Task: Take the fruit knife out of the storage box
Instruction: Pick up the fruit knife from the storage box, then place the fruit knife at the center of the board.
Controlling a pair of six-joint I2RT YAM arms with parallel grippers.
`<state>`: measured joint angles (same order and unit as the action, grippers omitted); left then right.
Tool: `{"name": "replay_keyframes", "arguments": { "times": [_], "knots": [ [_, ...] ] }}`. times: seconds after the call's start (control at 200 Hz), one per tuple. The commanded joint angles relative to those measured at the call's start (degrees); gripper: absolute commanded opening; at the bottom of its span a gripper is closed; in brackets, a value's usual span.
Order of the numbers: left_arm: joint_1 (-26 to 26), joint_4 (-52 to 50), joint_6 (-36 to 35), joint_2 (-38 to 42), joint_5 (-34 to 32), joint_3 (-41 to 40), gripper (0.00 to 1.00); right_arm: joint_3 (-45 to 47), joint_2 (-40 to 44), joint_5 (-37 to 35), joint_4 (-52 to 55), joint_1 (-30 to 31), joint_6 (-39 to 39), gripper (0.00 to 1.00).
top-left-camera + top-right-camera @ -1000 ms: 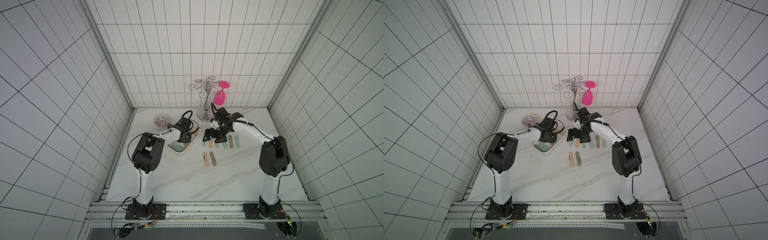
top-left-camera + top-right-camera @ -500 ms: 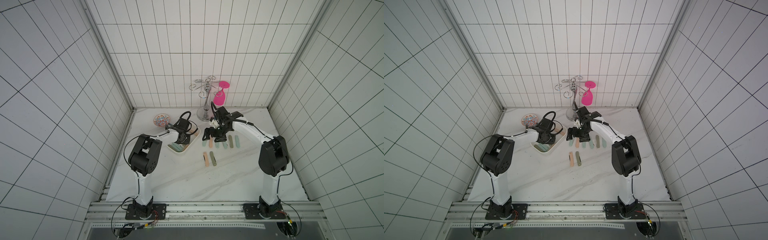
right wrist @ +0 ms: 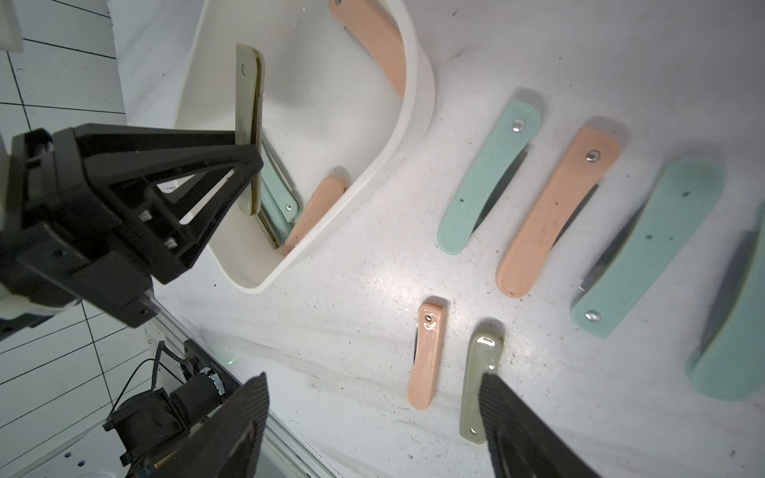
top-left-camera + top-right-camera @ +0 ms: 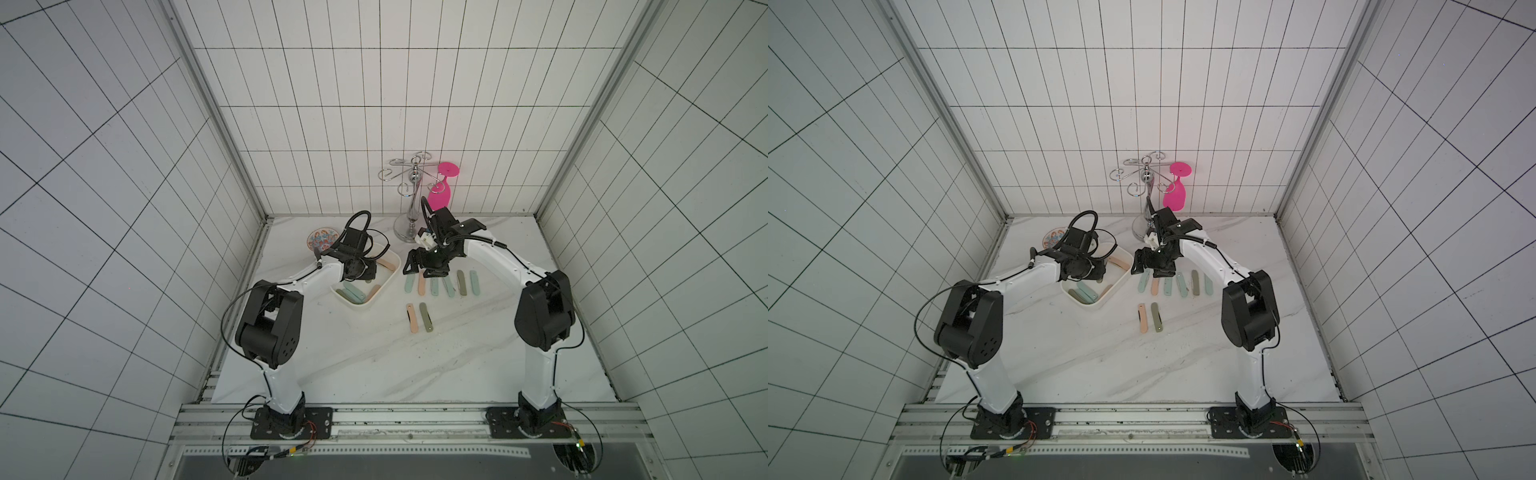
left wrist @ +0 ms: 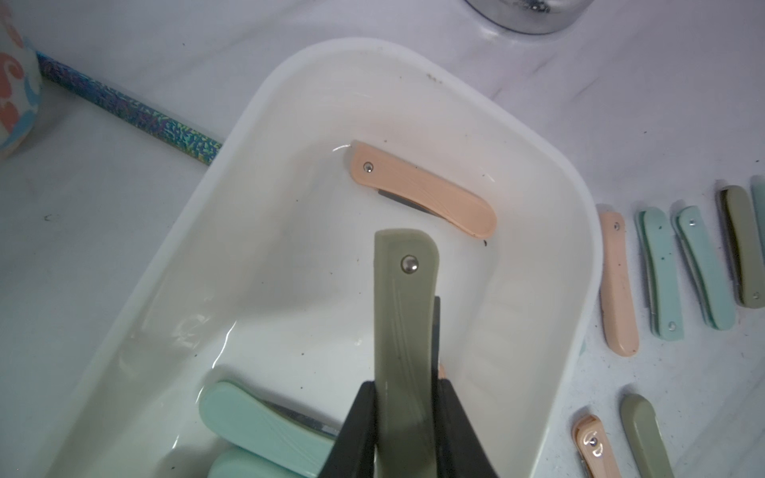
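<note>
Since a second ago my left arm (image 4: 270,320) has swung its elbow out toward the left wall and back toward the rail (image 4: 395,417), while both tools have kept nearly the same spots.

Farthest left on the white marble counter (image 4: 374,365) sits the small round orange-and-blue patterned bowl (image 4: 323,241). It is near the far end of the shallow white plastic storage box (image 5: 579,248) but apart from it. The box lies at a slant. My left tool (image 5: 407,397) hangs over it, jaws pinched tight on the olive-green folded fruit knife (image 5: 403,314), whose rivet end points away from the wrist. That knife is still above the inside of the box. I cannot tell whether its lower end is clear of the knives beneath. In the box lie a peach folded knife (image 5: 422,192) at the far end, mint-green folded knives (image 5: 265,426) at the near end, and a second peach one (image 3: 314,211) against the wall.

Just right of the box, my right tool (image 3: 372,389) hovers over the counter, jaws wide apart and holding nothing. Past it, a row of six folded knives (image 4: 448,286) in mint, peach and olive lies side by side. A peach-and-olive pair (image 4: 412,318) lies nearer the rail. At the back stands a chrome cup rack (image 4: 411,208) with a pink plastic goblet (image 4: 443,193) hanging upside down.
</note>
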<state>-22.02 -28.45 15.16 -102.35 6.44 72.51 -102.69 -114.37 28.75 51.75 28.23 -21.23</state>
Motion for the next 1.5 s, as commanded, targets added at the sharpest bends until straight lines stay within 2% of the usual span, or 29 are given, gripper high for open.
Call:
{"name": "replay_keyframes", "arguments": {
  "times": [0.0,0.225,0.465,0.77,1.154,1.364,1.494],
  "knots": [
    [0.1,1.5,1.0,3.9,4.6,-1.8,0.04,-4.2,-1.6,2.9,-0.8,0.7,-1.2,0.81],
    [0.0,3.5,3.7,10.0,11.0,-6.0,0.04,-9.2,-4.7,6.9,-3.5,1.2,-4.3,0.70],
    [-0.2,4.8,5.7,14.2,13.9,-8.5,0.04,-12.7,-7.0,9.6,-6.3,3.1,-7.1,0.67],
    [-0.8,5.7,6.7,15.8,15.6,-9.9,0.04,-12.4,-8.1,11.4,-11.3,5.0,-10.4,0.59],
    [-0.8,5.7,6.5,16.7,16.2,-9.6,0.04,-10.8,-9.0,10.8,-11.7,6.0,-10.7,0.52],
    [-0.8,5.8,6.4,16.3,16.5,-9.4,0.05,-11.2,-9.3,11.4,-12.4,6.2,-11.3,0.26],
    [-0.8,6.0,6.4,16.3,16.5,-9.4,0.06,-11.3,-9.5,12.0,-12.6,6.3,-11.6,0.14]
  ]
}}
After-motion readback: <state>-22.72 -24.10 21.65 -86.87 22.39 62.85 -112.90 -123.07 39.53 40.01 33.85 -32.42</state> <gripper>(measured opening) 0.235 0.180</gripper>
